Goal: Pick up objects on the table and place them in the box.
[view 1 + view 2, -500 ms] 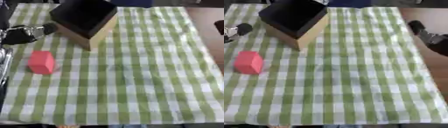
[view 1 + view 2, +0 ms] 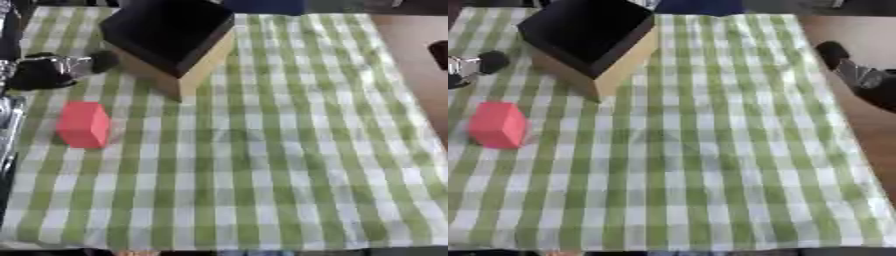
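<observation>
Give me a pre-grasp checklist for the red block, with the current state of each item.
1. Red block lies free on the checkered cloth, nothing on or against it: ok.
2. Box opening faces up and looks empty: ok.
3. Left hand is near the block, above it in view, apart from it: ok.
4. Left hand's fingers ready to close: cannot tell.
5. Right hand stays at the cloth's right edge, away from block and box: ok.
6. Path from block to box free of other things: ok.
</observation>
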Motion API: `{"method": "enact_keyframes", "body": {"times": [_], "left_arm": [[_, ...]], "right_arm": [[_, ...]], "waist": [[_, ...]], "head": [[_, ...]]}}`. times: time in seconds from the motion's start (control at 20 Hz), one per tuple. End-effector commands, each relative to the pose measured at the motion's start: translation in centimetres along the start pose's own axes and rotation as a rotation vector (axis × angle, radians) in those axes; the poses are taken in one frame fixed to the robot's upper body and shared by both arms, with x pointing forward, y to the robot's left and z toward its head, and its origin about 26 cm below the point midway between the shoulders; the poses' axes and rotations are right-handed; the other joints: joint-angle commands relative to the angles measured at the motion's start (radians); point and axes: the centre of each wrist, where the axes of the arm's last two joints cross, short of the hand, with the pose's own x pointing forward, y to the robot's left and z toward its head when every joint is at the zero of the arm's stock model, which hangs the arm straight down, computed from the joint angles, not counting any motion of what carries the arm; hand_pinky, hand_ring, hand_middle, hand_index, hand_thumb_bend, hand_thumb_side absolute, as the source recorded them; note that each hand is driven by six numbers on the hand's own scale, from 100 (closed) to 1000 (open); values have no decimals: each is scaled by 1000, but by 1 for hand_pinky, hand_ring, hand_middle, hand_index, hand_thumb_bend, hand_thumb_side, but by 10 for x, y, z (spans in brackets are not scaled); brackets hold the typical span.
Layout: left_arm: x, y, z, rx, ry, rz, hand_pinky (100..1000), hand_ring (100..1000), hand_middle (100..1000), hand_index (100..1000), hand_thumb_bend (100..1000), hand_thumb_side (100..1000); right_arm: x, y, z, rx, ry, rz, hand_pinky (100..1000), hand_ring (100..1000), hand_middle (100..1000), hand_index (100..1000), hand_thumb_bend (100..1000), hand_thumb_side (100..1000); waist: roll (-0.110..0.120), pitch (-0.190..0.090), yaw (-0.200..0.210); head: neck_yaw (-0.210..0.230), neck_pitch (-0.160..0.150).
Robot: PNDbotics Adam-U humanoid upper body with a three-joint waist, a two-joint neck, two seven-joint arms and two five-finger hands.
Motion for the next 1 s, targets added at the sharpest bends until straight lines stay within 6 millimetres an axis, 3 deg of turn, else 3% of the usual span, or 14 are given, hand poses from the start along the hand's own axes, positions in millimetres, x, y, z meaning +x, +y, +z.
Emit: {"method": "enact_keyframes", "body": {"times": [0.05, 0.3, 0.65, 1.0], "left_arm": [[3, 12, -6, -10, -25, -45, 752, 741, 717, 781, 915, 447], [3, 29, -14, -164, -53, -181, 755, 731, 705, 781, 853, 420], [-1, 68, -32, -585, 16, -496, 737, 702, 672, 792, 737, 333], [-16, 78, -32, -809, 155, -569, 690, 645, 599, 795, 708, 247]], "right_arm": [[2, -6, -4, -2, -17, 10, 774, 692, 748, 869, 630, 100], [2, -6, -4, 6, -18, 12, 774, 692, 748, 870, 631, 100], [0, -7, -4, 16, -14, 16, 774, 691, 747, 870, 631, 100], [0, -7, -3, 25, -12, 16, 776, 692, 748, 871, 630, 100]], "waist": [[1, -14, 1], [4, -16, -3], [19, -22, -9], [28, -24, -15]], "head": [[-3, 5], [-3, 5], [-2, 5], [1, 5]]}}
